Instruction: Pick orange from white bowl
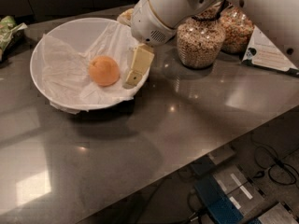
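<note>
The orange (104,70) lies in the middle of the white bowl (46,93), on its crinkled white paper lining. The gripper (133,76) hangs from the white arm (163,10) over the bowl's right side. Its pale yellow finger (138,65) points down, with its tip just right of the orange and a small gap between them. Only one finger shows clearly.
Glass jars of grain (201,36) stand behind and right of the bowl. A printed card (268,55) leans at the right. A green packet (9,31) lies at the far left. The grey table's front edge runs diagonally at lower right, with cables and boxes (233,190) on the floor below.
</note>
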Controlling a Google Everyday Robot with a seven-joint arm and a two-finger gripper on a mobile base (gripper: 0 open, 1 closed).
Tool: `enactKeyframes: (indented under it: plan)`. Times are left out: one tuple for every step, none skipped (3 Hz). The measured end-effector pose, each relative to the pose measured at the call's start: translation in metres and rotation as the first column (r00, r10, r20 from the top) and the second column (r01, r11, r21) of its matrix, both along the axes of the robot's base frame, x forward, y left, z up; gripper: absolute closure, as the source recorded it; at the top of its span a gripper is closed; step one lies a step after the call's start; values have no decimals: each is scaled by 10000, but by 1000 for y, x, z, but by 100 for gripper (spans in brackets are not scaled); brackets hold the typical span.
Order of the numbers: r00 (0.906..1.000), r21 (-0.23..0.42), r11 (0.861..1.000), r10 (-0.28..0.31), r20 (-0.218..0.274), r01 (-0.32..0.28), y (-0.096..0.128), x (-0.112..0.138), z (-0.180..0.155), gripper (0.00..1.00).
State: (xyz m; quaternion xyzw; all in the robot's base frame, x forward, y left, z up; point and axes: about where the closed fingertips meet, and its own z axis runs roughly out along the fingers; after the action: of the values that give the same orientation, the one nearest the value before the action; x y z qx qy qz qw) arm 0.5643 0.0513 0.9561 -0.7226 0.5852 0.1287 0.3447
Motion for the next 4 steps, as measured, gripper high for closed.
enactKeyframes:
  plan:
    - [9991, 160, 9999, -31, -415, 38, 2, -5, -7, 0]
    - [9991, 161, 9999, -29, -418, 35, 2, -5, -7, 0]
    - [9983, 237, 9997, 104, -574, -90, 11, 4, -17, 0]
    - [9963, 391, 9976, 592, -619, -568, 37, 26, -33, 0]
